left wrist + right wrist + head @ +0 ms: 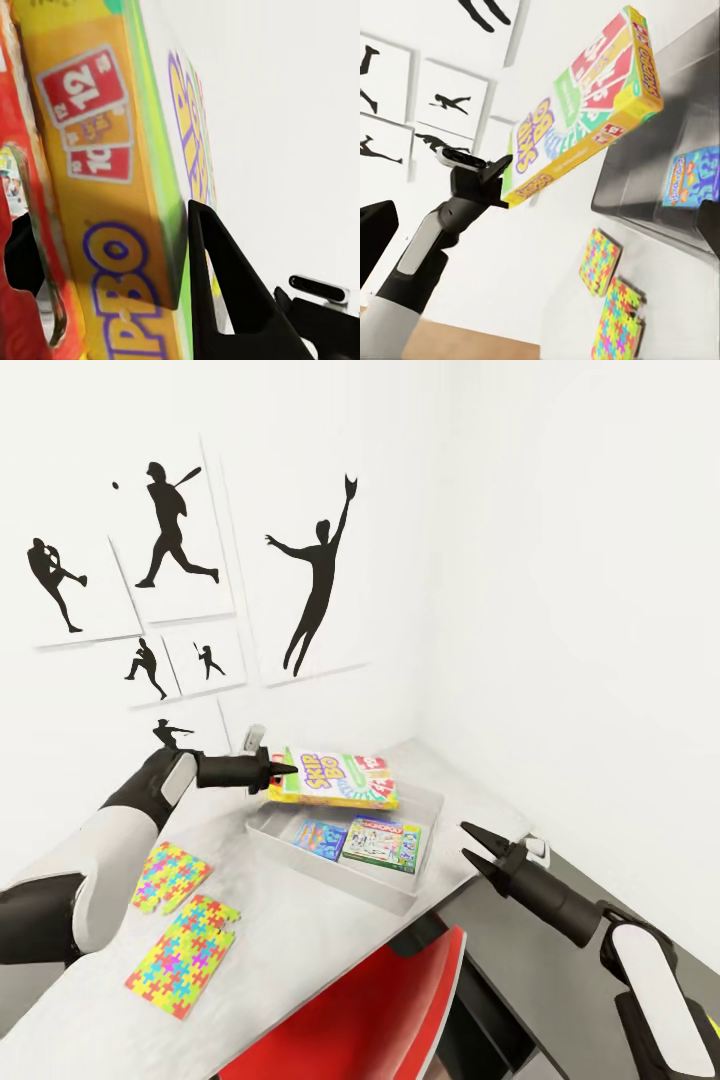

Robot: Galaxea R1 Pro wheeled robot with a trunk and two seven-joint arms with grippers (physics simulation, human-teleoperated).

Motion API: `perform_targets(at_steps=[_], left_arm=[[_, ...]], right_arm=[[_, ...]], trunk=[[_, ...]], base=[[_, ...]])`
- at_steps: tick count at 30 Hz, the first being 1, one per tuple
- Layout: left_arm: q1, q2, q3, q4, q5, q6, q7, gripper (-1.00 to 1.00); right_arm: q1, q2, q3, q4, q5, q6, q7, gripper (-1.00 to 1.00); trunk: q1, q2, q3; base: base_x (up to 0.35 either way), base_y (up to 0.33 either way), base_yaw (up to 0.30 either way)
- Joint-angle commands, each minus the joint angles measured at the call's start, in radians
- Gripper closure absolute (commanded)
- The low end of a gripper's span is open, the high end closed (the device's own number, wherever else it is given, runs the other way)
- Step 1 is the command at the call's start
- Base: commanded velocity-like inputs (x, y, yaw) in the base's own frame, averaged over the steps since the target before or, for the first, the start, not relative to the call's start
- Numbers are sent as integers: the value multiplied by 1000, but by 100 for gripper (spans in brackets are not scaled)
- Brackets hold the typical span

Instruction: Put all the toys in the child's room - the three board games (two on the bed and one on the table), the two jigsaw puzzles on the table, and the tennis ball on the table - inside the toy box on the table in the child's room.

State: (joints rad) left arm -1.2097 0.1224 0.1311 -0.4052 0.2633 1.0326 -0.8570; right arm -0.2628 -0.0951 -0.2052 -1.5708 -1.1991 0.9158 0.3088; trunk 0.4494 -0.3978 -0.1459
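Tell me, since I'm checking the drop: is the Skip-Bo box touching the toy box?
Apart. The right wrist view shows the Skip-Bo box held clear above the toy box.

We're in a child's bedroom, folks: black baseball-player silhouettes across the white wall, bright jigsaw puzzles on the grey worktop, board games in a toy box, a red chair tucked under.
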Motion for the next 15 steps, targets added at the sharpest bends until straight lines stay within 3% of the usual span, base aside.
perform_targets(at_steps=[1,2,5,15], left_arm=[[-9,-17,5,2,-6,2,26,100],[-17,-44,5,3,-5,2,65,100],[-26,-83,6,5,-4,2,101,100],[-28,-99,2,49,-7,-29,104,100]], right_arm=[[-1,-9,-1,-1,6,5,7,-100],[-1,-18,-1,-1,6,5,7,-100],[-1,-25,-2,-1,6,5,20,-100],[1,-30,-4,-4,6,5,66,-100]], trunk=[[1,-2,-2],[1,-2,-2],[1,-2,-2],[1,-2,-2]], base=[[0,0,0],[0,0,0],[0,0,0],[0,0,0]])
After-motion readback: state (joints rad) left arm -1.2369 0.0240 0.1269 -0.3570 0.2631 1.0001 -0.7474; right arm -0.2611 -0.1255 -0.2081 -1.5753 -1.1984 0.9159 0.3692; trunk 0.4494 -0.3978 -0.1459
